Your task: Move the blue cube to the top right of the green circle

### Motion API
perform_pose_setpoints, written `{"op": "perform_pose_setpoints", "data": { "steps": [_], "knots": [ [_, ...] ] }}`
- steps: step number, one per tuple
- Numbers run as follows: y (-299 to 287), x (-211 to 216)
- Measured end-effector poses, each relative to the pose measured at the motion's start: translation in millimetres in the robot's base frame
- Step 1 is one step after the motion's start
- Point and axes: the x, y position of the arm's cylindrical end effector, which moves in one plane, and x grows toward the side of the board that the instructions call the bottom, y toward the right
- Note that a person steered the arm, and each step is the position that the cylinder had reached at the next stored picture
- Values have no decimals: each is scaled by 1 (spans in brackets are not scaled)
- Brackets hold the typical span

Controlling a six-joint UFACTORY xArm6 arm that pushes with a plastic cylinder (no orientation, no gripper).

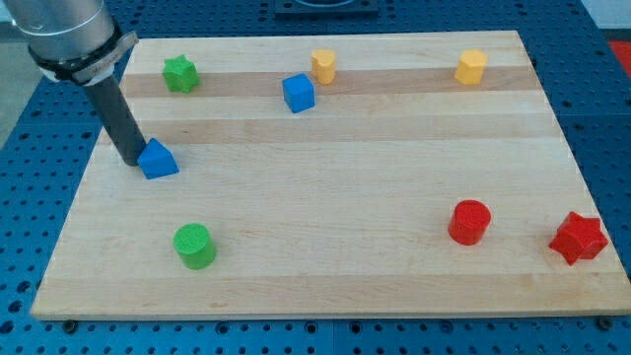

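Blue cube [298,93] sits near the view's top, left of centre, on a pale wooden board [325,197], just beside a yellow block [323,66] that stands up and to its right. Its goal, the green circle [194,246], a short cylinder, lies well apart from it, near the view's bottom left. The cube would need to travel down and leftward to end above and right of that cylinder.

My tip [133,158] is not at the cube. It rests at the view's left, touching or just beside the left face of a blue triangular block [158,159]. From there I judge the rod must go round to the cube's upper right side before pushing. The rod has no jaws and holds nothing.

Counting outward: two blue blocks, two green (the circle and a green star [179,73] at top left), two yellow (the second yellow block [471,66] at top right), and two red, a red cylinder [469,222] and a red star [578,238], at bottom right. Eight blocks in all.
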Motion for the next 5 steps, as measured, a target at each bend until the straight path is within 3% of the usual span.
{"op": "perform_pose_setpoints", "data": {
  "steps": [2,3,4,5],
  "knots": [
    [0,6],
    [-15,-26],
    [-29,-88],
    [2,-105]
  ]
}}
